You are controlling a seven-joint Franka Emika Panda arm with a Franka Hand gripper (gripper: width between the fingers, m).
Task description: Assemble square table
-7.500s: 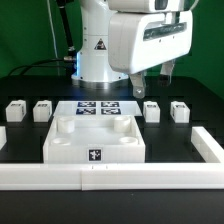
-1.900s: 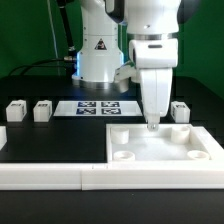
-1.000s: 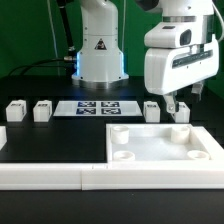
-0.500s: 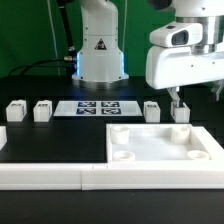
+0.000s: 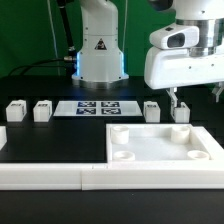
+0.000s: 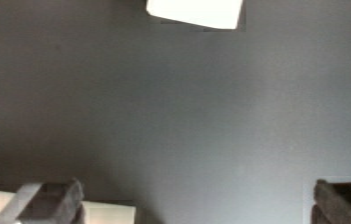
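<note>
The square table's white panel [image 5: 156,146] lies flat at the front on the exterior view's right, round sockets up, against the rail. Two white legs [image 5: 15,111] [image 5: 42,110] stand at the left. Two more [image 5: 151,111] [image 5: 180,112] stand just behind the panel. My gripper [image 5: 178,102] hangs over the rightmost leg, apart from it, open and empty. In the wrist view the gripper [image 6: 197,204] shows both fingers [image 6: 47,200] spread wide over bare dark table, with a white block [image 6: 197,10] ahead and a white part [image 6: 108,213] beside one finger.
The marker board [image 5: 97,108] lies between the leg pairs, in front of the arm's white base [image 5: 98,50]. A long low white rail [image 5: 55,177] runs along the front edge and turns back at the right [image 5: 208,142].
The panel went from the centre to the front right corner. Since two seconds ago the gripper has left the panel's back edge, risen and moved right over the rightmost leg; it has moved sideways and come lower lately.
</note>
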